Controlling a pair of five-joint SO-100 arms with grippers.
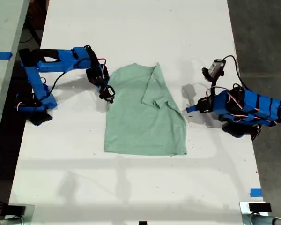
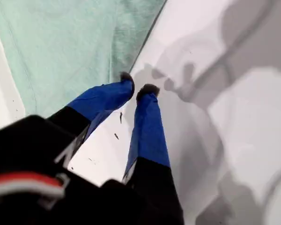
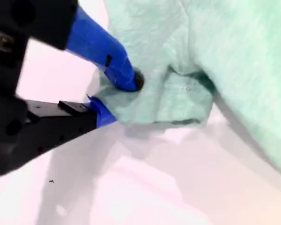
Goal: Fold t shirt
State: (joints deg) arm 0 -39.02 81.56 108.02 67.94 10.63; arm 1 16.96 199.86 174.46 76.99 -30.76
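Observation:
The pale mint-green t shirt (image 1: 140,117) lies flat in the middle of the white table (image 1: 131,187), with one sleeve folded in over its chest. In the exterior view's left, my second gripper (image 1: 107,95) is at the shirt's edge. It (image 3: 118,99) is shut on a bunched sleeve fold of the shirt (image 3: 234,56). My first gripper (image 1: 189,109) is low over the table in the exterior view's right, just off the shirt's other side. Its tips (image 2: 136,90) are nearly together with nothing between them, beside the shirt's edge (image 2: 61,42).
The table ends close behind both arm bases, with dark floor (image 1: 267,37) beyond it on the exterior view's right. A second table with blue tape (image 1: 1,56) stands at that view's left. A blue tape mark (image 1: 255,192) sits near the front right corner.

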